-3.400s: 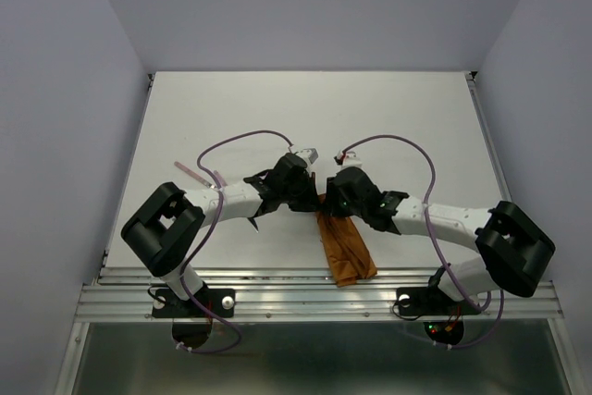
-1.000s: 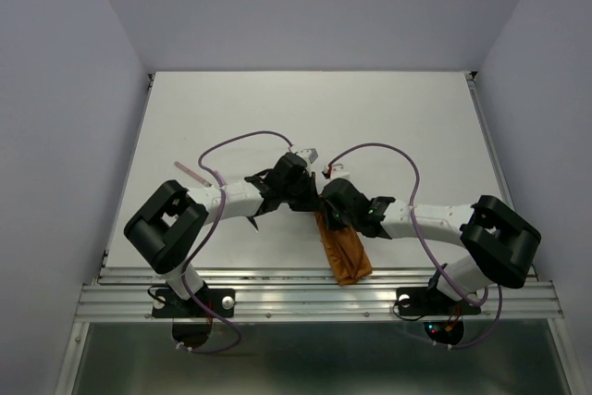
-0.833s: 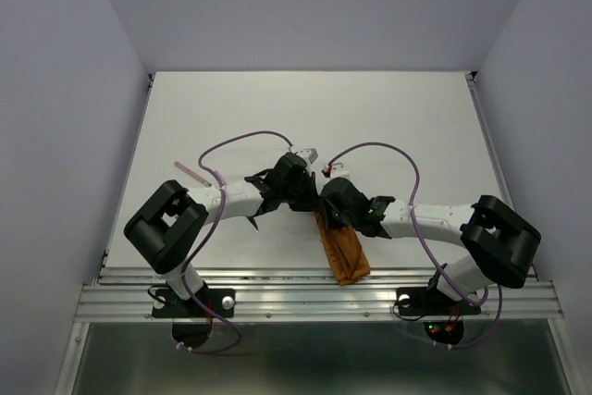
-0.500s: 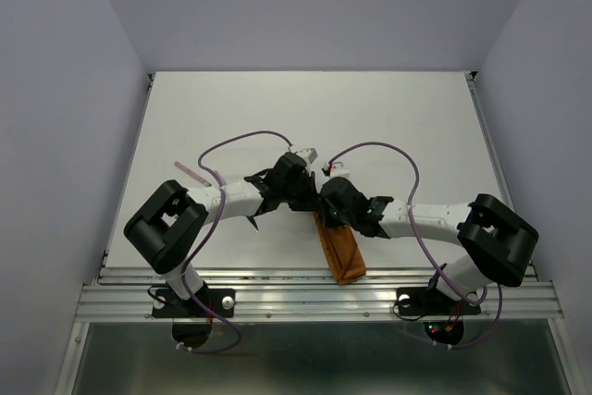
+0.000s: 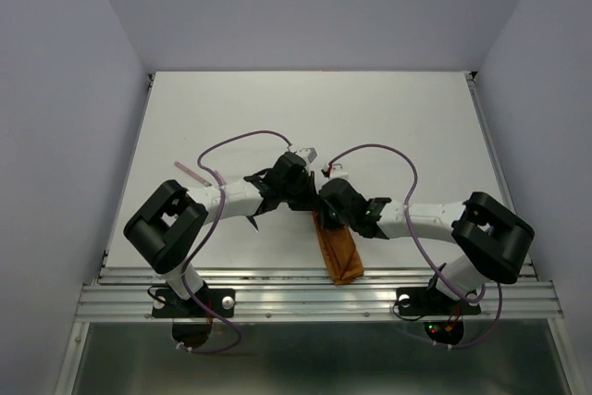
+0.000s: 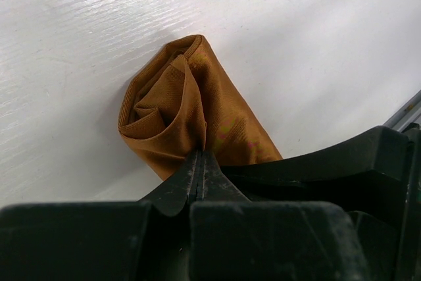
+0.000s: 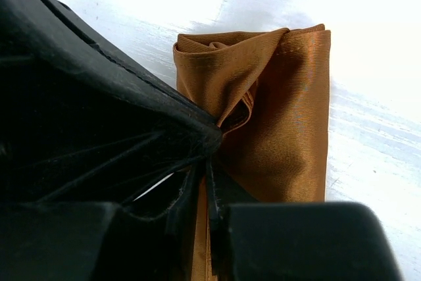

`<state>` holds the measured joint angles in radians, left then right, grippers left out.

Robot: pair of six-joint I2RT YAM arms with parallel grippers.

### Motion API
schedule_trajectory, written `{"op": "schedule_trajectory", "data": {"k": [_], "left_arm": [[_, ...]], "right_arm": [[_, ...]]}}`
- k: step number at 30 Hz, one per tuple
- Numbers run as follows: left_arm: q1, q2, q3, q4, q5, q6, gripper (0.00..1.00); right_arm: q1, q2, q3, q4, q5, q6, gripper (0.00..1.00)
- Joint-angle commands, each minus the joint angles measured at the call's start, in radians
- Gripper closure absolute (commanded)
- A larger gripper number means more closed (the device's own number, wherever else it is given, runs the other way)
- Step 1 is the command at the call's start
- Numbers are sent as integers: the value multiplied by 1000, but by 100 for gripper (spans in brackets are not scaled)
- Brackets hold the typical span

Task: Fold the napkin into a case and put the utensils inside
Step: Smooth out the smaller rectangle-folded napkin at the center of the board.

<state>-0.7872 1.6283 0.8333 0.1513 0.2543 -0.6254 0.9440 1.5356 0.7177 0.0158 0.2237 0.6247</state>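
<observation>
The napkin (image 5: 339, 249) lies folded into a narrow strip near the front edge of the tabletop (image 5: 305, 108), between the two arms. The left claw (image 6: 200, 159) is pinched tight on a fold at the strip's open end. The right claw (image 7: 202, 172) shows a sliver of gap with cloth in it, so I cannot tell whether it grips. The layers look loose: one uneven tug would likely unroll them or drag the strip toward the edge

A white worktop (image 5: 370, 108) with faint wood grain sits boxed in by plain pale-lavender walls (image 5: 314, 6) on three sides. A ribbed aluminium rail (image 5: 305, 301) edges its near side, under soft, even light.
</observation>
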Motion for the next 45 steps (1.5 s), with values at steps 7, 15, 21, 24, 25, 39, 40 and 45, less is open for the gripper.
{"op": "schedule_trajectory", "data": {"k": [7,15,21,24,25,39,40,45], "left_arm": [[-4,-36,6,5,20,7,100],[-4,-30,10,5,22,9,100],[-3,-30,12,4,22,10,100],[-4,-31,12,1,20,10,100],[-4,-31,12,1,20,12,100],[-1,-21,26,-9,25,16,100],[-1,-19,26,-9,25,16,100],[-1,-21,29,-10,26,15,100]], "right_arm": [[9,-138,-32,42,25,12,69],[9,-290,-103,36,100,38,62],[-10,-272,-103,10,167,124,83],[-30,-243,-93,10,149,150,93],[-30,-220,-86,10,137,153,95],[-105,-118,-69,82,27,98,99],[-105,-109,-63,88,7,93,99],[-105,-66,-43,108,-41,79,99]]}}
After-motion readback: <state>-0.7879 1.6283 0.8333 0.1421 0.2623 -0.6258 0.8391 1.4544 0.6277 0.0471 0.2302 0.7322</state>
